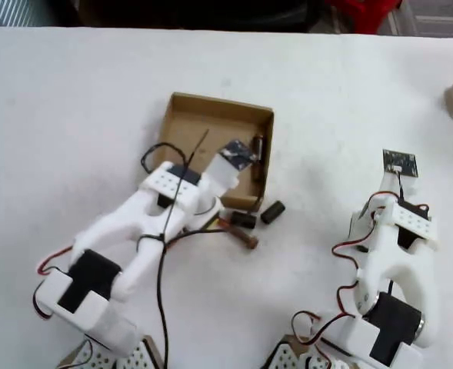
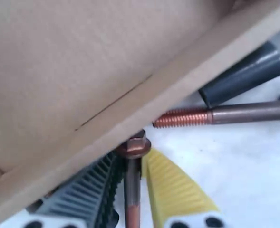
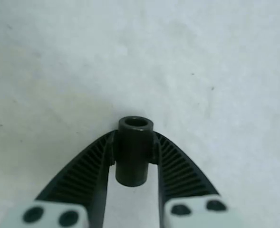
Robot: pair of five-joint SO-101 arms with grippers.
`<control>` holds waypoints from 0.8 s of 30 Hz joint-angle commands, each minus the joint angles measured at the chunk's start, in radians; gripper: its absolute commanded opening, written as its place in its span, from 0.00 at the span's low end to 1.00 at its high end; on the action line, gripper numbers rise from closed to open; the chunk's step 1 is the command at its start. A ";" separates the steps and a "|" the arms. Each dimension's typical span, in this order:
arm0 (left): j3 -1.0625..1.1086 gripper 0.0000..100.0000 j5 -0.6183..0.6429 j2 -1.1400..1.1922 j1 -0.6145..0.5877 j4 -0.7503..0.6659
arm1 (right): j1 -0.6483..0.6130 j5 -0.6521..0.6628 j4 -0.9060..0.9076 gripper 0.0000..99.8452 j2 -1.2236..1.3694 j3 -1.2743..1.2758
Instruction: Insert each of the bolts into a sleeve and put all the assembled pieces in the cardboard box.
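We judged the task barely begun. One dark piece [image 1: 258,146] lay in the cardboard box [image 1: 211,103] against its wall, assembled or not we could not tell. Our left end effector [image 2: 130,161] was clamped on a coppery, flange-headed bolt [image 2: 132,190] beside the box. Well apart, our right end effector [image 3: 133,137] gripped a matte black tubular sleeve [image 3: 134,156]; the two were not yet joined. A threaded loose bolt [image 2: 235,114], a loose sleeve [image 1: 244,219] and another sleeve [image 1: 272,211] lay on the white table [image 1: 80,100].
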 commanded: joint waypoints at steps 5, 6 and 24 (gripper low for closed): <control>0.203 0.02 0.003 -0.213 0.005 -0.176 | -0.013 0.006 -0.010 0.02 -0.033 -0.005; 0.233 0.02 0.003 -0.243 0.002 -0.203 | -0.013 0.006 -0.010 0.02 -0.033 -0.005; 0.321 0.02 0.005 -0.340 -0.073 -0.238 | -0.151 -0.201 -0.002 0.02 -0.239 -0.005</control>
